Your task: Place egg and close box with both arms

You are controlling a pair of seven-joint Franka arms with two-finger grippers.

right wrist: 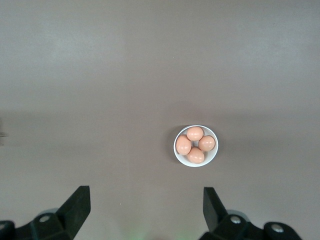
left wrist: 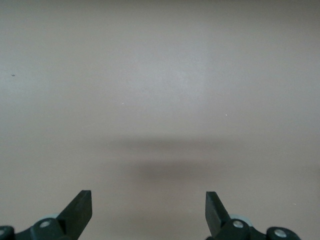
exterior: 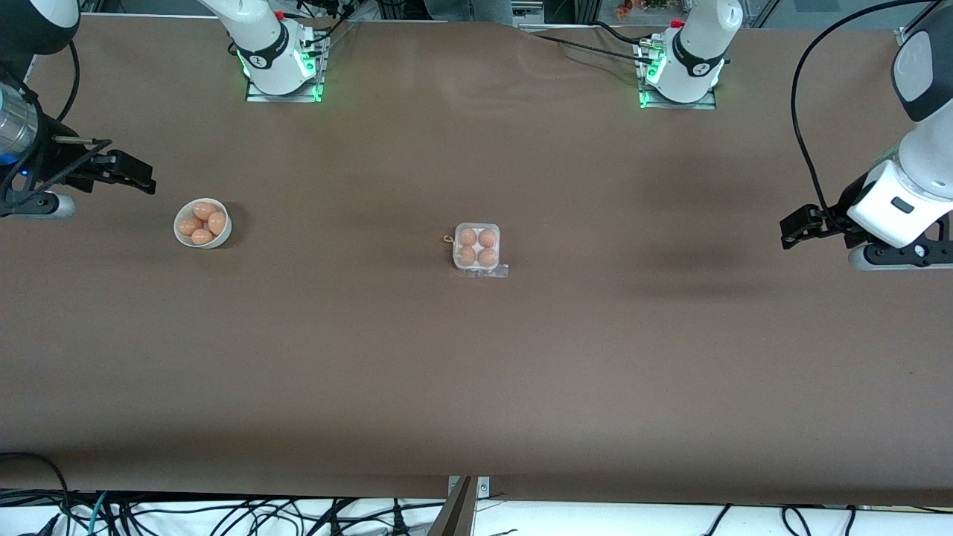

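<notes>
**Carton full, lid not confirmed shut – both grippers open wide**

Box sits mid-table, well apart from both grippers. All four cells hold eggs, so placing looks done. The clear lid seems to lie over the eggs, w/ a plastic flap sticking out on the edge nearer the front camera; can't tell if it's snapped down.

Left gripper is up over bare table at the left arm's end, jaws wide, nothing held. Its wrist view shows only tabletop between the fingers. Right gripper is over the table at the right arm's end, also wide & empty, just beside the bowl.

Step in hand, as I judge it: check or press the lid. Do it well by bringing both arms in level, one steadying the tray, the other pushing down gently near the flap edge. Light force only – eggs underneath, thin plastic flexes.

Around: the bowl holds four more eggs, toward the right arm's end. Small tan bit touching the box corner, can't ID. Nothing blocks either approach; a black cable crosses the left end of the table edge nearest the front camera.
</notes>
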